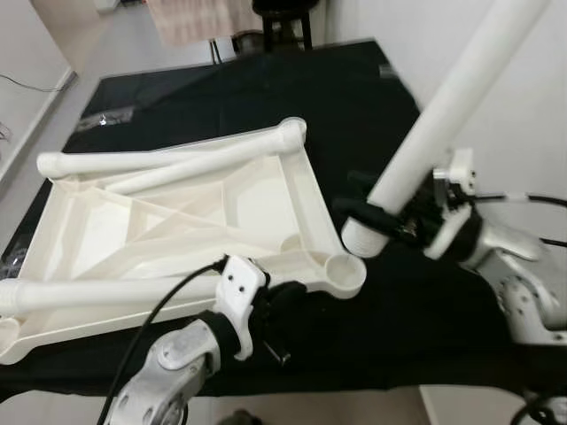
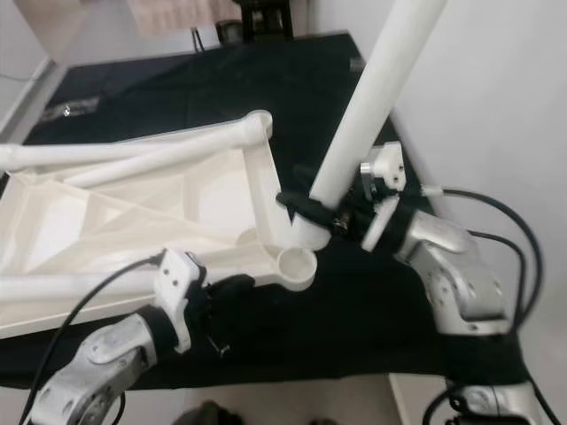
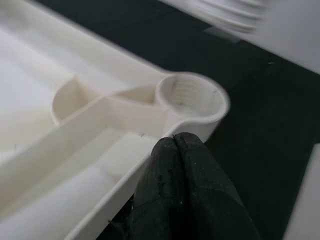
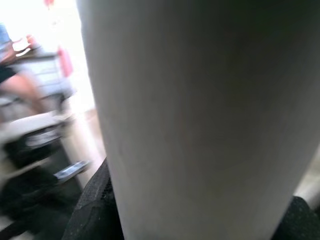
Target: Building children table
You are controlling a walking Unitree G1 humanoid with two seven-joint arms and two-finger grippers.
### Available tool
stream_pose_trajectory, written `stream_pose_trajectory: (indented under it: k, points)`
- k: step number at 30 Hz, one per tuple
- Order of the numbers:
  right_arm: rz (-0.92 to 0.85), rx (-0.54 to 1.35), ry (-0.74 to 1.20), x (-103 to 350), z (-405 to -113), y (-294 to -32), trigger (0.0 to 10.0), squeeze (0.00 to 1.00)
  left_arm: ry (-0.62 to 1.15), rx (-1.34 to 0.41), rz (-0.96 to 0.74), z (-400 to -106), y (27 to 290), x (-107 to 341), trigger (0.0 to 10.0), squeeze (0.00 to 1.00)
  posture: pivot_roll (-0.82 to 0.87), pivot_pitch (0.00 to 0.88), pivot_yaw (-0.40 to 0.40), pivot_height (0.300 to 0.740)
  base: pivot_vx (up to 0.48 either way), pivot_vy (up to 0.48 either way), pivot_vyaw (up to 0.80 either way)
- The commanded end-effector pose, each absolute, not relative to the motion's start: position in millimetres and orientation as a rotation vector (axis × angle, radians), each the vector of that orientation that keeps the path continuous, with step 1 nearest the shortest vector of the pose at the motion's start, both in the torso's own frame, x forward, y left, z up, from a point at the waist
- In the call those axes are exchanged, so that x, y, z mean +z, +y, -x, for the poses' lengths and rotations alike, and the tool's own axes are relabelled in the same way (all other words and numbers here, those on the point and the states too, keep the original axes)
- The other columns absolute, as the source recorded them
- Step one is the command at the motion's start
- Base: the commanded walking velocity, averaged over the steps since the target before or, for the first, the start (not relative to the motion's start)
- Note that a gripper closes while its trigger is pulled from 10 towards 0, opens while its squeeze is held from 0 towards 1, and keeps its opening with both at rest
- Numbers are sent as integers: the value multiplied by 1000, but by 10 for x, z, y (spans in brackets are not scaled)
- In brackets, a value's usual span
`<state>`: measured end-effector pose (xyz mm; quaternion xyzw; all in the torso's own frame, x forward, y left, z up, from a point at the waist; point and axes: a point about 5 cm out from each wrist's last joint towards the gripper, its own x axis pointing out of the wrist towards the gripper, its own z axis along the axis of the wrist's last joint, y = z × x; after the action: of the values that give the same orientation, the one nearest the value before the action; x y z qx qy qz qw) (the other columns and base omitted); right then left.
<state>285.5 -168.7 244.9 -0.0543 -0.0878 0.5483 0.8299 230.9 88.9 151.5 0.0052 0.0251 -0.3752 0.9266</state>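
Tabletop (image 1: 177, 221), white plastic and upside down, lies on the black-covered surface (image 1: 372, 106) with three legs lying loose on it. Right gripper (image 1: 390, 217) has its jaws clamped around a white table leg (image 1: 443, 115), held tilted, its lower end just beside the empty threaded corner socket (image 3: 191, 95). Left gripper (image 3: 182, 150), jaws closed on nothing, rests against the tabletop's rim near that socket.

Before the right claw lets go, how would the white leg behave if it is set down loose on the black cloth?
The leg is a smooth round tube, so it would probably roll if laid flat. It looks long and narrow, so standing loose it may tip. It looks like stiff hollow plastic, likely light; the right claw holds it near its lower end.
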Motion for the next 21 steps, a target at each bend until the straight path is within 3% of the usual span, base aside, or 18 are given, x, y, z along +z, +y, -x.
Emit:
stream_pose_trajectory:
  k: [1,8,15,21]
  points:
    - [140,1235,-179,2435,-2796,-1603,10000,0,95,-779,-13,-2276,902,1438,10000,0,-6,164,62,740,0,0,794]
    - [190,1310,-109,2350,-2745,-1552,10000,0,156,-898,-1,-2106,859,1357,10000,0,0,170,56,740,0,0,794]
    - [212,1245,-67,2265,-2781,-1535,10000,0,182,-938,-10,-2050,862,1319,10000,0,-3,178,57,740,0,0,692]
    - [217,1227,-35,2175,-2757,-1554,10000,0,211,-1012,-48,-1968,883,1256,10000,0,-3,192,62,740,0,0,0]
